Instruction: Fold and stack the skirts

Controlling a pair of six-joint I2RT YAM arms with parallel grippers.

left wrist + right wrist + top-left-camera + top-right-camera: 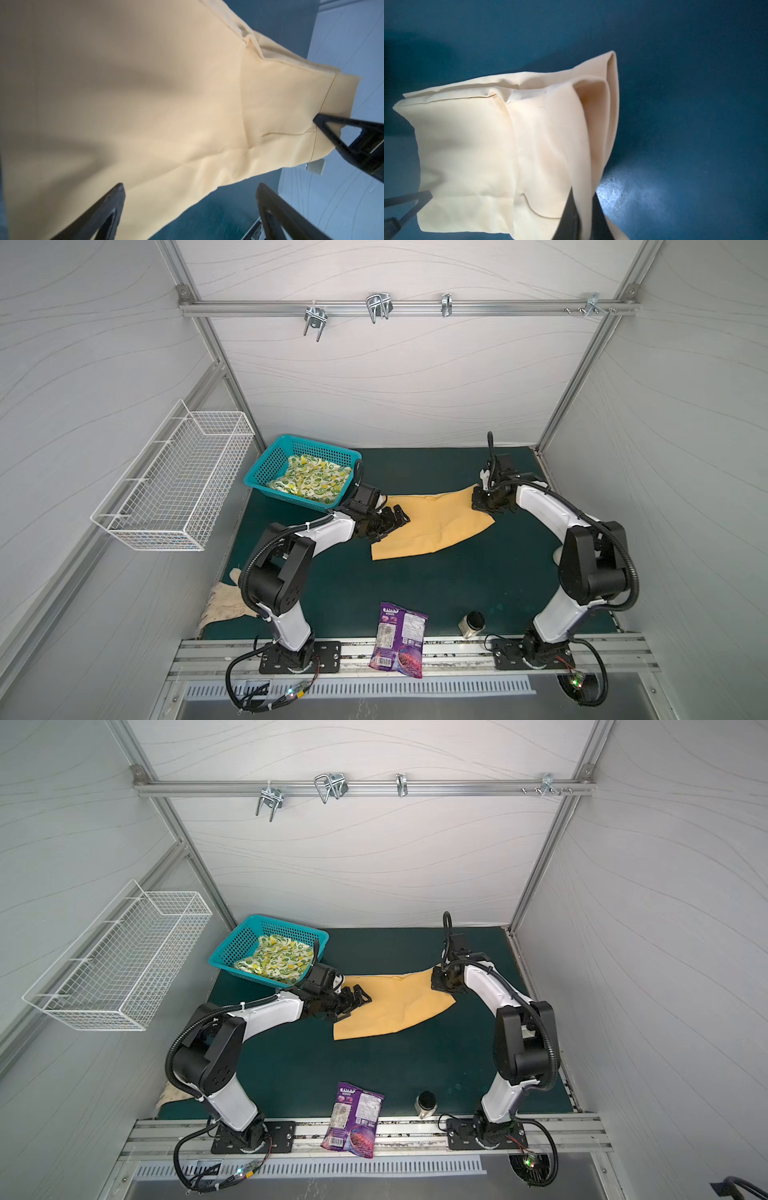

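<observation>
The mustard-yellow skirt (pixel 432 524) (pixel 395 1009) lies spread on the green mat in both top views, and fills the left wrist view (pixel 145 93). My left gripper (pixel 392 524) (pixel 355 1002) (pixel 191 187) hovers open over its left end, nothing between the fingers. My right gripper (pixel 480 506) (pixel 440 984) (pixel 583 191) is shut on a fold at the skirt's far right corner (pixel 477 145), which is lifted slightly. The lemon-print skirt (pixel 309 481) (pixel 276 961) lies crumpled in the teal basket (pixel 264 466).
A purple snack bag (pixel 399 639) lies at the mat's front edge, with a small jar (pixel 471 624) to its right. A white wire basket (pixel 174 481) hangs on the left wall. A pale work glove (pixel 224 601) lies behind the left arm's base.
</observation>
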